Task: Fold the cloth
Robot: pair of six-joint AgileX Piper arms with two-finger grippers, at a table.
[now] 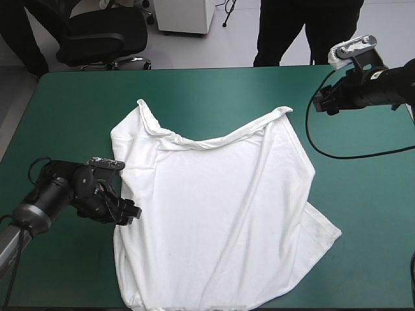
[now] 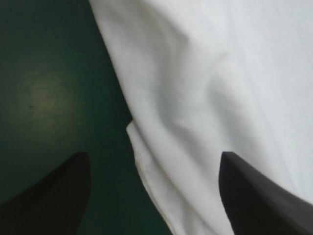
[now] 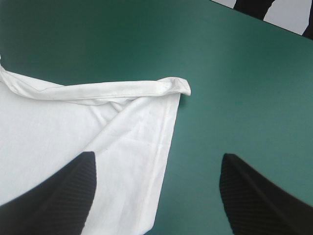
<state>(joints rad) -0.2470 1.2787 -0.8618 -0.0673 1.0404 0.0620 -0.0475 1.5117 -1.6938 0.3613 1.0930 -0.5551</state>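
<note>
The T-shirt (image 1: pixel 220 214) lies spread out on the worktop (image 1: pixel 363 214), white on the teal-green cover. It reaches from a little short of the far edge of the worktop down to the near edge. Most of it is flat, with shallow wrinkles. Its far edge (image 1: pixel 207 141) is rolled into a thick bunched rim that sags between two raised corners, one toward the far left and one toward the far right. At the near right, a corner (image 1: pixel 334 233) sticks out to a point.

The left tool (image 1: pixel 130 212) sits low at the T-shirt's left side, about halfway along it. In the left wrist view its black fingers (image 2: pixel 54 196) stand wide apart with nothing clamped. One is over bare cover and the other over cloth, and the hemmed side edge (image 2: pixel 142 166) runs between them.

The right tool (image 1: pixel 322 103) is off the T-shirt, beyond its far right corner and near the worktop's right edge. It is also spread wide and empty. In the right wrist view the rolled corner (image 3: pixel 176 87) lies just ahead of it, with one finger over cloth and the other over bare cover.
</note>
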